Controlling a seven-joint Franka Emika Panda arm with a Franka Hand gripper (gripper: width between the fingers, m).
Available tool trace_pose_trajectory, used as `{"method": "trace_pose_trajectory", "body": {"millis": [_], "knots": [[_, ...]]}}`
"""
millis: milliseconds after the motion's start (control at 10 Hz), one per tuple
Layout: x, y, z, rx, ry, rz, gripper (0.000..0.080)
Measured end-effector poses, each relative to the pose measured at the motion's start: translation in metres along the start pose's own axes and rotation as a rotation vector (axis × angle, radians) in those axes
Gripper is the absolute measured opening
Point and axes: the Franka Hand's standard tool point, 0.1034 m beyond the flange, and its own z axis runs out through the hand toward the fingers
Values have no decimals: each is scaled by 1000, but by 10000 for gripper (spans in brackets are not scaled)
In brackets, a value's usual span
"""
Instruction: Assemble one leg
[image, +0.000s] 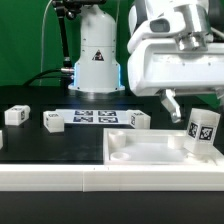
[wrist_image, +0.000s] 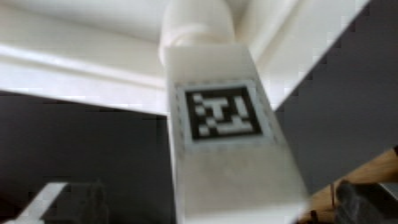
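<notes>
A white leg (image: 203, 130) with a black-and-white tag stands upright in the near corner of the large white tray-like panel (image: 140, 158), at the exterior view's right. My gripper (image: 195, 108) hangs just above it, with the jaws open and one on each side of the leg's top. In the wrist view the leg (wrist_image: 222, 110) fills the middle and runs down to the panel (wrist_image: 89, 40). My gripper (wrist_image: 214, 205) straddles it there, and a dark gap shows between the leg and each finger.
Four more loose white legs lie on the black table behind the panel: two (image: 15, 115) at the far left, one (image: 53, 120) beside them and one (image: 138, 119) near the panel's back edge. The marker board (image: 95, 117) lies between them, before the robot base (image: 97, 60).
</notes>
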Motion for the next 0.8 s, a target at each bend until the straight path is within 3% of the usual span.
{"method": "trace_pose_trajectory", "body": {"millis": [300, 400, 800], "knots": [[-5, -1, 3, 6, -30, 1, 649], [-9, -2, 8, 21, -105, 2, 649], [4, -3, 9, 65, -333, 33, 649]]}}
